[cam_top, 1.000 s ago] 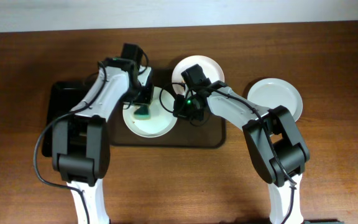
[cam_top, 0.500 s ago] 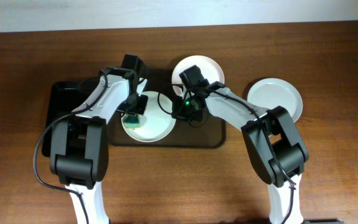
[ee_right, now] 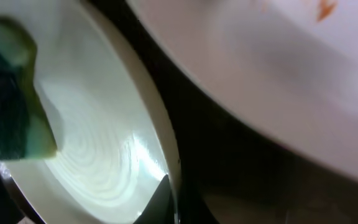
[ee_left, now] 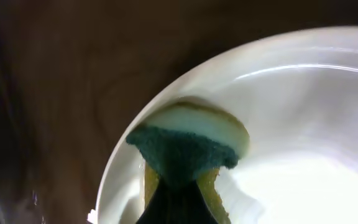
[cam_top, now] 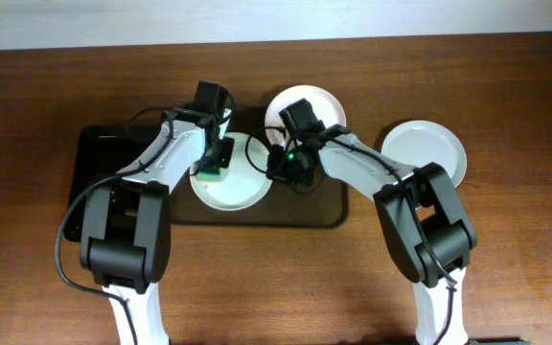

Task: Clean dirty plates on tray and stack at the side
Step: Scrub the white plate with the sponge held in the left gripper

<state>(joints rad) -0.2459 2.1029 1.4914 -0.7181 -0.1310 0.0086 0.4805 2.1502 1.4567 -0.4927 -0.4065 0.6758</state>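
A white plate [cam_top: 236, 187] lies on the dark brown tray [cam_top: 257, 213]. My left gripper [cam_top: 213, 165] is shut on a green and yellow sponge [cam_top: 212, 173] and presses it on the plate's left inner rim. In the left wrist view the sponge [ee_left: 182, 152] rests on that plate [ee_left: 291, 137]. My right gripper [cam_top: 281, 169] is shut on the plate's right rim, which shows in the right wrist view [ee_right: 157, 134]. A second plate [cam_top: 305, 107] with an orange smear [ee_right: 325, 9] sits at the tray's back. A third plate [cam_top: 425, 149] lies on the table at the right.
A smaller black tray [cam_top: 99, 158] lies left of the brown tray, under my left arm. The wooden table [cam_top: 506, 249] extends to the right and front. A black cable loops over the held plate.
My left gripper has swept the sponge from the plate's upper left down to its left edge and back up. The right gripper has kept its hold on the rim.
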